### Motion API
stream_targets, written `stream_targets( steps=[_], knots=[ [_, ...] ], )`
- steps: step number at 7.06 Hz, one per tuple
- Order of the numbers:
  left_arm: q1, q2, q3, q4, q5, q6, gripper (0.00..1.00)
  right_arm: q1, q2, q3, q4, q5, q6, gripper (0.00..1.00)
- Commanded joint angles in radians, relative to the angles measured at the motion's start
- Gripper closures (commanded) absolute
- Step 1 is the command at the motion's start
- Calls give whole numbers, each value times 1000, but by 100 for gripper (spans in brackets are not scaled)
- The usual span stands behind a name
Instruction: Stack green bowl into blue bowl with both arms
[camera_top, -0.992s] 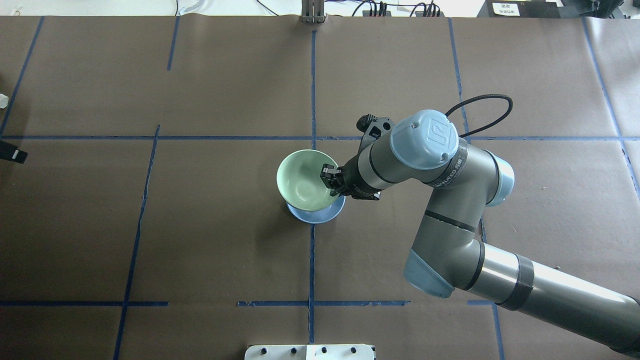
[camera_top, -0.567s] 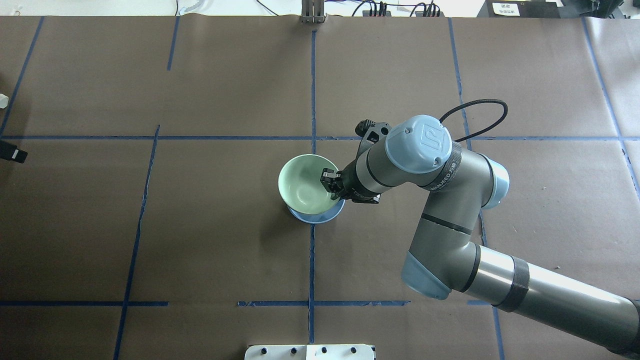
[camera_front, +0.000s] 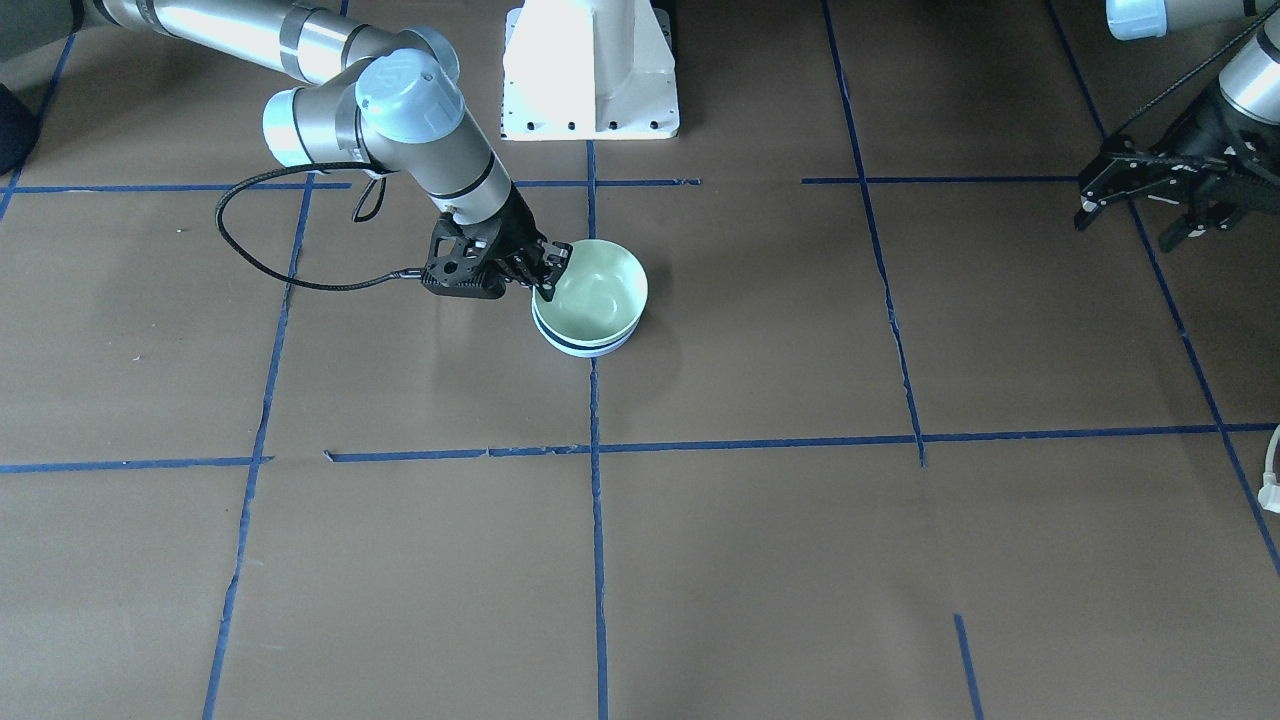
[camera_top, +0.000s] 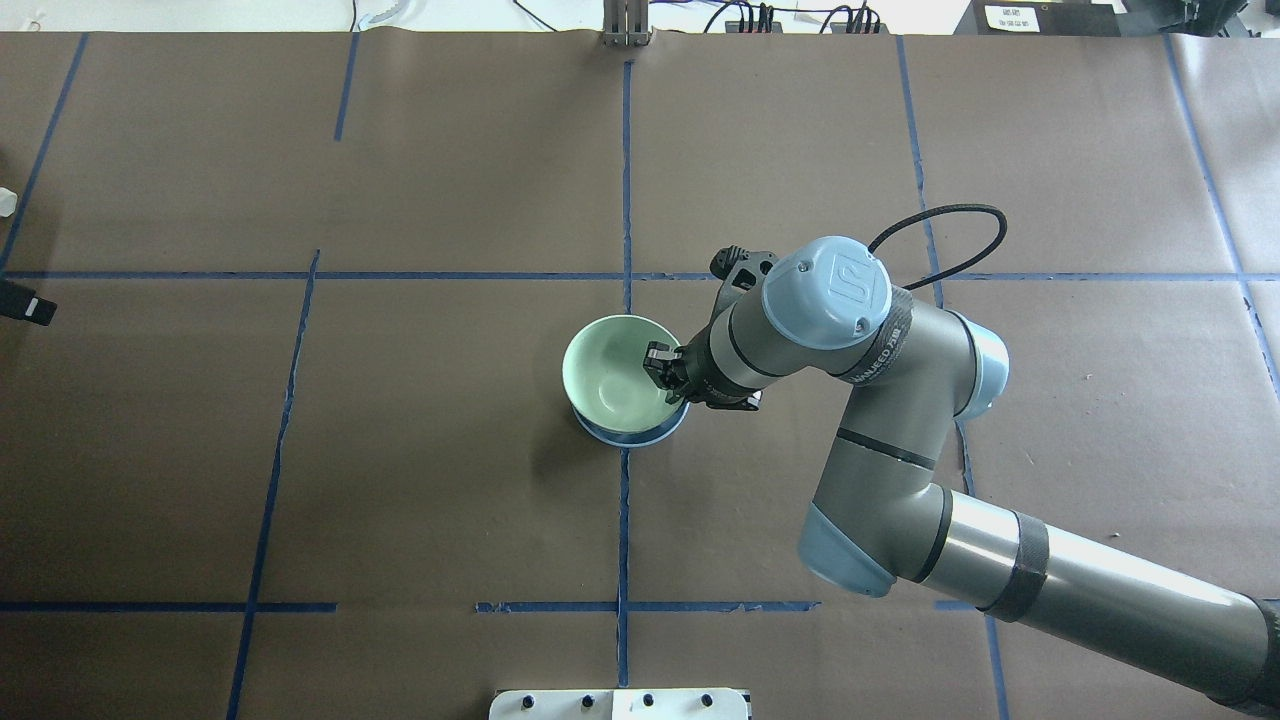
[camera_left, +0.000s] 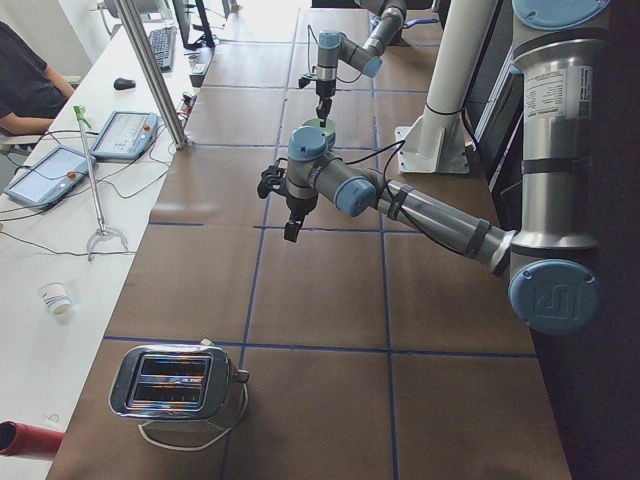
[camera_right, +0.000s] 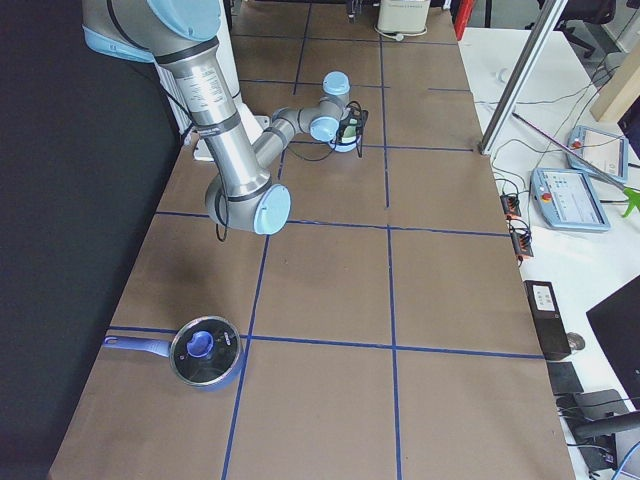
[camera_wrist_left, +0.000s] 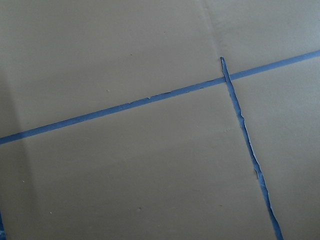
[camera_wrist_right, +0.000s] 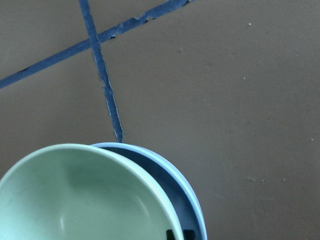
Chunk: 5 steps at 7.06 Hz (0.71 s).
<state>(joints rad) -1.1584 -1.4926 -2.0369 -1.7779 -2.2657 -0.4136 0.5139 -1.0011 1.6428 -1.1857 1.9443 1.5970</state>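
Observation:
The pale green bowl (camera_top: 610, 385) sits inside the pale blue bowl (camera_top: 640, 437) near the table's middle. Only the blue bowl's rim and wall show beneath it. My right gripper (camera_top: 667, 378) is shut on the green bowl's right rim, one finger inside and one outside. In the front-facing view the right gripper (camera_front: 548, 268) holds the green bowl (camera_front: 598, 285) over the blue bowl (camera_front: 590, 347). The right wrist view shows the green bowl (camera_wrist_right: 75, 200) nested in the blue bowl (camera_wrist_right: 192, 205) with a dark gap between the rims. My left gripper (camera_front: 1130, 210) hangs open and empty, far off to the side.
The white pedestal base (camera_front: 590, 70) stands at the robot's edge of the table. A toaster (camera_left: 175, 380) sits at the left end of the table. A pan with a glass lid (camera_right: 205, 350) sits at the right end. Blue tape lines cross the brown table cover.
My right gripper has lowered the green bowl down into the blue bowl, and less of the blue bowl shows now. The left arm has not moved.

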Motion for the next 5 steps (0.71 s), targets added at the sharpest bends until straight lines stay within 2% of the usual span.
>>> stream_targets(
  steps=[1,2,3,4,5],
  knots=[
    [0,0,4,0,0,-1,0,0,-4,2,0,-4,-8,0],
    [0,0,6,0,0,-1,0,2,-5,14,-2,-2,-9,0],
    [0,0,10,-2,2,1,0,41,-28,67,-2,14,-11,0],
    [-1,3,12,-2,2,12,0,85,-124,157,-2,51,-12,0],
    [-1,18,9,-3,-1,12,0,125,-170,211,0,85,-12,0]
  ],
)
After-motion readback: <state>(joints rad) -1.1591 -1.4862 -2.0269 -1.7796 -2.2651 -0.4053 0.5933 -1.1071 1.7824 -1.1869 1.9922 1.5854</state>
